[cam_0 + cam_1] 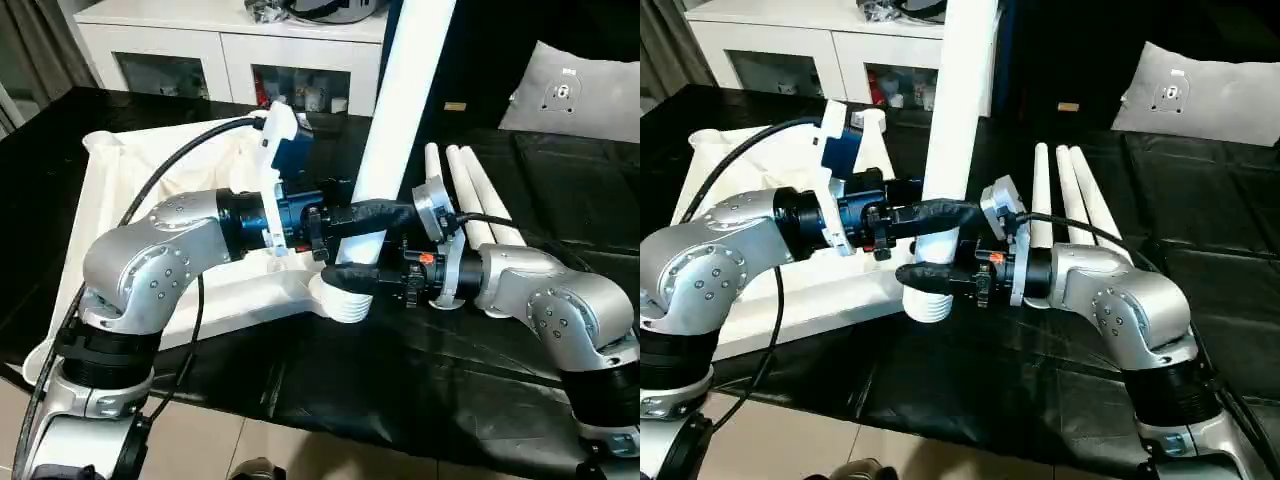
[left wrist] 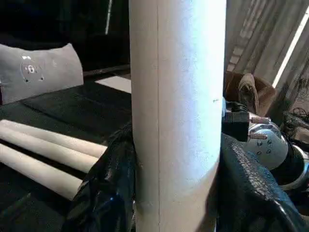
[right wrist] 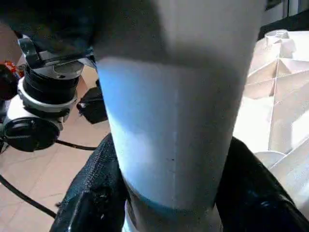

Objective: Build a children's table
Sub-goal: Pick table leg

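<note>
The children's table top (image 1: pixel 120 190) lies upside down on the black cover, ribs up. One white leg (image 1: pixel 410 90) stands upright in the near corner socket (image 1: pixel 345 300). My left gripper (image 1: pixel 335 228) reaches in from the left and is shut on this leg a little above the socket; its fingers (image 2: pixel 104 193) press both sides of the tube. My right gripper (image 1: pixel 365 245) comes from the right, and its black fingers (image 3: pixel 91 203) lie against the leg on both sides just above the socket. Three more legs (image 1: pixel 470 190) lie side by side behind my right arm.
The black-covered work table (image 1: pixel 400 380) ends close in front of me, with tiled floor below. A white cabinet (image 1: pixel 230 50) stands behind the table and a grey cushion (image 1: pixel 570 95) lies at the back right. A black cable (image 1: pixel 170 170) arcs over my left forearm.
</note>
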Controlling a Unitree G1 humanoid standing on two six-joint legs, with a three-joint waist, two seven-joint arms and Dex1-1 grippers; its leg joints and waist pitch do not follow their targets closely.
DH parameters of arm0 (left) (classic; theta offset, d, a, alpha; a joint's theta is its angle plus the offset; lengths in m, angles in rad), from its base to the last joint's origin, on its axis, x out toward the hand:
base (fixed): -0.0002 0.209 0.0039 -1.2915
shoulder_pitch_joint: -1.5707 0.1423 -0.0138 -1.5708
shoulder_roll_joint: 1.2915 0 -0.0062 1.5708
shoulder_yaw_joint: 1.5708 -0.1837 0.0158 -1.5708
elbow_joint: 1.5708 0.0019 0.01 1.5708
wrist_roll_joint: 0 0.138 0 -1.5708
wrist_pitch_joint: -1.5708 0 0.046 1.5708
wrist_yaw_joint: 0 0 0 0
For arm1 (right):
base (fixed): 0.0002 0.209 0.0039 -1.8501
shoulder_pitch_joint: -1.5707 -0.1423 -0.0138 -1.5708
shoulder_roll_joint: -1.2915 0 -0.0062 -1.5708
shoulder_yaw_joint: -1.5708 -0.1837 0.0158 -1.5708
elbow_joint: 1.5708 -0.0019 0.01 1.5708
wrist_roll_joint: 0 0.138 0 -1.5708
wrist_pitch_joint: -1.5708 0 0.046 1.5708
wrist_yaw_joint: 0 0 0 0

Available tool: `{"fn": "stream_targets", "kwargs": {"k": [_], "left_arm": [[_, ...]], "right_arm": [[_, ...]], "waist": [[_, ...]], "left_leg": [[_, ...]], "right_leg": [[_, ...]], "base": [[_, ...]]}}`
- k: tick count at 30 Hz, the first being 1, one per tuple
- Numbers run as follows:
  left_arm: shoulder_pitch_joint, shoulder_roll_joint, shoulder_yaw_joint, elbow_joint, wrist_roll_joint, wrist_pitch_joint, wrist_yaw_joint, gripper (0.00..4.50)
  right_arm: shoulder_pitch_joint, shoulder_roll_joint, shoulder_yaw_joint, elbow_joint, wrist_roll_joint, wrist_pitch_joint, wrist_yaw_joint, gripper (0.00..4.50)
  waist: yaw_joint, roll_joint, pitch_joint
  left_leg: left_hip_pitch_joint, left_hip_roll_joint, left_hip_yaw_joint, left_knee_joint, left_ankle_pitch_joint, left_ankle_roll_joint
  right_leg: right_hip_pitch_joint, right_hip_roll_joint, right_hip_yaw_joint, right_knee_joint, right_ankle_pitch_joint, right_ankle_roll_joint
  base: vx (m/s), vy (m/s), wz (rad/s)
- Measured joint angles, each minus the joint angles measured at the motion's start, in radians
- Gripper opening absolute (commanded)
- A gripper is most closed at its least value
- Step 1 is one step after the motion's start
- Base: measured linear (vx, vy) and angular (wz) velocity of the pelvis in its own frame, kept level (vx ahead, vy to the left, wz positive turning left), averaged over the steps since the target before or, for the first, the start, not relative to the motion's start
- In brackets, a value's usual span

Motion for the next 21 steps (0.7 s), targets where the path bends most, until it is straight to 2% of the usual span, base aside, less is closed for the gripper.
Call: {"fn": "stream_targets", "kwargs": {"k": [1,2,4,10,16,18,21], "left_arm": [[0.0,0.0,0.0,0.0,0.0,0.0,0.0,1.91],[0.0,0.0,0.001,0.0,0.0,0.0,0.0,1.91],[0.0,0.0,0.001,0.0,0.0,0.0,0.0,1.91],[0.0,0.007,-0.002,-0.001,0.0,0.0,-0.017,1.91],[0.0,0.018,-0.006,-0.001,0.0,0.0,-0.031,1.91],[0.0,0.019,-0.006,-0.001,0.0,0.0,-0.034,1.91],[0.0,0.019,-0.006,-0.001,0.0,0.0,-0.037,1.91]], "right_arm": [[0.0,0.0,0.001,0.0,-0.004,-0.006,0.001,2.04],[0.0,0.0,0.001,0.0,-0.005,-0.007,0.002,2.36],[0.0,0.0,0.001,0.001,-0.005,-0.007,0.002,2.68],[0.0,0.0,-0.001,0.019,0.002,-0.003,0.001,3.17],[0.0,-0.007,-0.001,0.019,0.002,-0.003,0.013,3.17],[0.0,-0.01,-0.002,0.019,0.003,-0.003,0.025,2.91],[0.0,-0.01,-0.002,0.019,0.012,-0.004,0.032,2.76]], "waist": [[0.0,0.0,0.0],[0.0,0.0,0.0],[0.0,0.0,0.0],[0.0,0.0,0.0],[0.0,0.0,0.0],[0.0,0.0,0.0],[0.0,0.0,0.0]], "left_leg": [[0.0,0.0,0.0,0.0,0.0,0.0],[0.0,0.0,0.0,0.0,0.0,0.0],[0.0,0.0,0.0,0.0,0.0,0.0],[0.0,0.0,0.0,0.0,0.0,0.0],[0.0,0.0,0.0,0.0,0.0,0.0],[0.0,0.0,0.0,0.0,0.0,0.0],[0.0,0.0,0.0,0.0,0.0,0.0]], "right_leg": [[0.0,0.0,0.0,0.0,0.0,0.0],[0.0,0.0,0.0,0.0,0.0,0.0],[0.0,0.0,0.0,0.0,0.0,0.0],[0.0,0.0,0.0,0.0,0.0,0.0],[0.0,0.0,0.0,0.0,0.0,0.0],[0.0,0.0,0.0,0.0,0.0,0.0],[0.0,0.0,0.0,0.0,0.0,0.0]], "base": [[0.0,0.0,0.0],[0.0,0.0,0.0],[0.0,0.0,0.0],[0.0,0.0,0.0],[0.0,0.0,0.0],[0.0,0.0,0.0],[0.0,0.0,0.0]]}}
